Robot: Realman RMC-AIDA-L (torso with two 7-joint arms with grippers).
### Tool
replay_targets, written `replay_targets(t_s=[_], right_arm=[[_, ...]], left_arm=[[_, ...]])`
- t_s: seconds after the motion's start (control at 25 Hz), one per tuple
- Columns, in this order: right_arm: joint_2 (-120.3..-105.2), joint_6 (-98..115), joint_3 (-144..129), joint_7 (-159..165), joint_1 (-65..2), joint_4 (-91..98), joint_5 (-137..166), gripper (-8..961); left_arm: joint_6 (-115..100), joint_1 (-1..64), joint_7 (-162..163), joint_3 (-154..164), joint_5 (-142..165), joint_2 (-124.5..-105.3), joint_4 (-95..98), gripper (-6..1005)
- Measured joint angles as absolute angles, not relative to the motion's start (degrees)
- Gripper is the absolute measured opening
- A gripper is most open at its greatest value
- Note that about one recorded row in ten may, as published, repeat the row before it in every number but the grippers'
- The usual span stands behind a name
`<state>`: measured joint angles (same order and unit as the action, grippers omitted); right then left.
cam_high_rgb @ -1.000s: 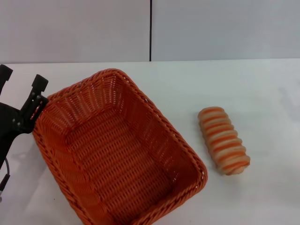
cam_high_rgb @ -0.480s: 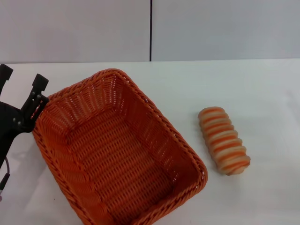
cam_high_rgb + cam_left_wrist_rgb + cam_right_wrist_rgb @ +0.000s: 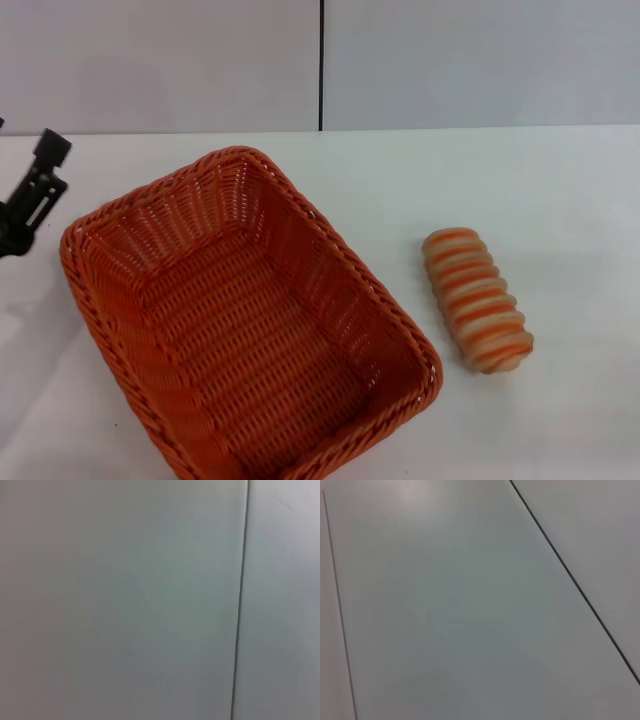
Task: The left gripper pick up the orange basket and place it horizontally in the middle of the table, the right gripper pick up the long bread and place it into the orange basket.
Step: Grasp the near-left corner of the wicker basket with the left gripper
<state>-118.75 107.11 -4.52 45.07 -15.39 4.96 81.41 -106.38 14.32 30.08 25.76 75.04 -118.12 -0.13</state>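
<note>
Head view: the orange basket (image 3: 250, 320) rests on the white worktop (image 3: 560, 190), left of centre and close to the near edge. It sits upright with its opening upward and lies skewed, its long axis running diagonally from the far left to the near right. Its interior holds nothing. The lower edge of the view cuts off the basket's near corner.

The long bread (image 3: 477, 299) lies flat on the worktop to the right of the basket, apart from it, with a strip of bare surface between the two. Its striped length runs slightly diagonal, roughly parallel with the basket's right wall.

The left tool (image 3: 25, 200) appears at the left edge of this view, beyond the basket's far-left corner and clear of the rim, touching nothing. Only one black finger and part of the body are visible; whether the fingers are spread or pressed together cannot be determined.

The right tool does not appear in the head view.

Left wrist view and right wrist view: each shows only a plain grey panelled surface crossed by thin dark seams; no fingers and no task objects are visible.
</note>
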Motion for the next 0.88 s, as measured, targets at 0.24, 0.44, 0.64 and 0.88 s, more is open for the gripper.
replay_targets(t_s=[0.24, 0.44, 0.64, 0.88], right_arm=[[-118.73, 105.56, -4.43, 45.06, -15.84, 5.63, 81.41, 718], [-118.64, 103.98, -4.35, 45.06, -16.12, 6.34, 81.36, 718], [-118.66, 102.85, -4.29, 45.06, -16.12, 6.38, 81.32, 718], [-118.65, 101.99, -4.20, 45.09, -16.12, 6.37, 81.29, 717]], left_arm=[[-104.19, 13.79, 47.97, 28.50, 75.33, -118.11, 15.11, 845], [-97.68, 13.90, 67.79, 34.31, 79.65, -118.01, 32.57, 845], [-95.56, 14.90, 81.01, 36.82, 84.94, -117.95, 47.14, 845], [-94.84, 18.09, 99.25, 39.73, 99.18, -117.94, 69.48, 845]])
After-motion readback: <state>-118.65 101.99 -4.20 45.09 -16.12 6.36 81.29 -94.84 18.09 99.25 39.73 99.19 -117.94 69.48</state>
